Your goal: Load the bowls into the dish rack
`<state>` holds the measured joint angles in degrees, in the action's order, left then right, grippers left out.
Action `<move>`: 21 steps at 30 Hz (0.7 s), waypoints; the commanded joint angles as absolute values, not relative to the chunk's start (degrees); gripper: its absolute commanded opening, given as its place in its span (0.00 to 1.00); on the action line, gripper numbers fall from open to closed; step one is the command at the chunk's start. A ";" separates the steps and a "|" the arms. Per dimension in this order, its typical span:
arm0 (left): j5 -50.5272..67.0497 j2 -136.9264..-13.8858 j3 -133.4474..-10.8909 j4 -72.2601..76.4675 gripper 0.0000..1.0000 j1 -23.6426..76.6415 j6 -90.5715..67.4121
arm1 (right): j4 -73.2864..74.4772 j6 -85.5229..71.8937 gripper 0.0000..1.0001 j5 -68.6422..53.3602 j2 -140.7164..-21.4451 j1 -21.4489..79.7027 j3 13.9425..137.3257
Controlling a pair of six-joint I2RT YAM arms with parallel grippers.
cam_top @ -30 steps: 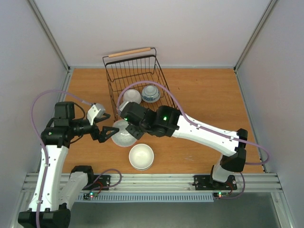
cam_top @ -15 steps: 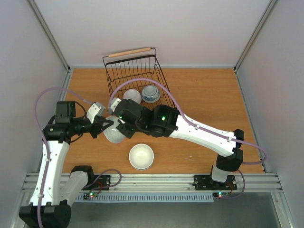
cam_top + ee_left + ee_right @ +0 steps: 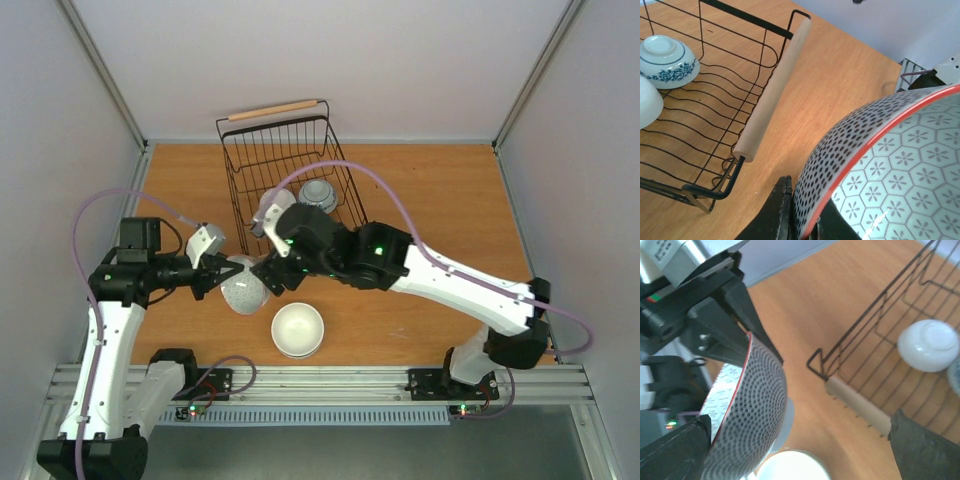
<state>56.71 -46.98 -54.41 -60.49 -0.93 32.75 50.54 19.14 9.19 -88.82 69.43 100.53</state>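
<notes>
The grey speckled bowl with a red rim hangs tilted on edge above the table, left of the dish rack's near handle. My left gripper is shut on its rim; in the left wrist view the black fingers pinch the bowl. My right gripper stands open beside the bowl, holding nothing. The black wire dish rack holds a plain white bowl and a blue-and-white bowl. Another white bowl sits upright on the table near the front edge.
The rack's near wooden handle lies just right of the held bowl, its far handle by the back wall. Grey side walls close in the orange table. The right arm stretches across the table's middle.
The speckled bowl has passed from my right gripper to my left: the left jaws shut on its rim, then the right jaws opened and rose slightly.
</notes>
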 commanded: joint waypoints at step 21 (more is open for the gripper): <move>66.26 -45.93 -56.60 -62.70 0.00 -0.88 37.49 | 14.97 -7.54 0.99 -29.48 -74.56 62.75 70.84</move>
<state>62.83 -46.83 -54.78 -64.07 -0.78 37.78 20.23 -3.97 -25.91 -74.30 62.94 70.96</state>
